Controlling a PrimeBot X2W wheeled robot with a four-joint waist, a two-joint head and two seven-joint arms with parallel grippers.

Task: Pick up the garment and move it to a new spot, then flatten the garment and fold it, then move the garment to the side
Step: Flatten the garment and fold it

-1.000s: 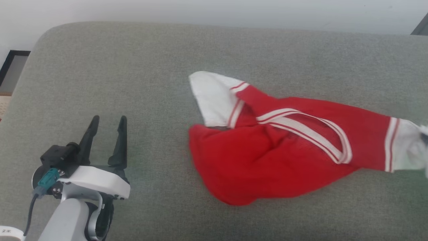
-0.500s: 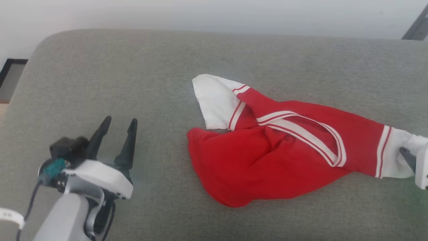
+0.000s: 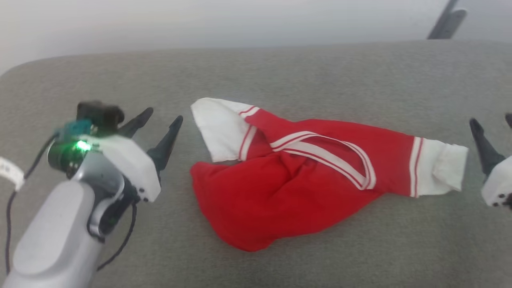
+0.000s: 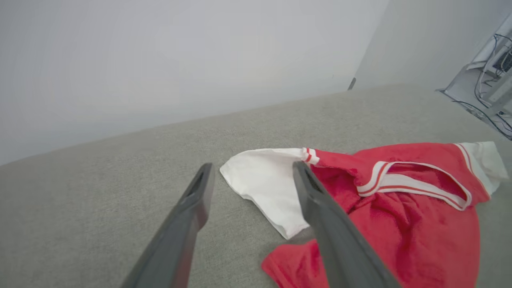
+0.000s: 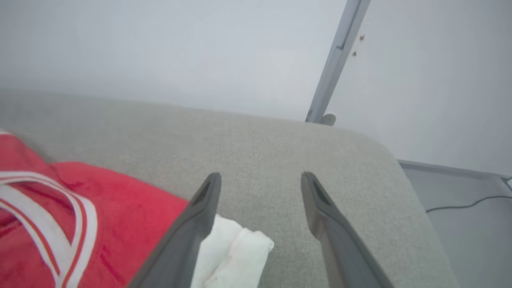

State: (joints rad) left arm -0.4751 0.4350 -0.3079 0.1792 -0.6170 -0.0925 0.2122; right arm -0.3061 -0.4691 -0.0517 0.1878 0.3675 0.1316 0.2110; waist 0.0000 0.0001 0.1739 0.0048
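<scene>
**Limp jersey in a heap, both claws empty**

The red jersey lies crumpled across the middle of the head view, resting on the grey cushion. The left claw hovers at centre left, fingers spread and empty. Its tips are just beside the white flap at the heap's upper left end. The right claw sits at the right edge, also spread with nothing between its fingers, near the bunched white end at centre right.

The cloth looks thin, light and limp. It sags into soft folds and holds no shape of its own, so it will likely drape and trail from any single grip and slide easily over the cushion. It seems neither fragile nor hard to pinch.

The best holds are probably the two white ends, each lying next to a claw, taken at an edge where the layers are few. The striped band looping through the middle is a firmer hem, but a grab there would likely gather several layers at once.
</scene>
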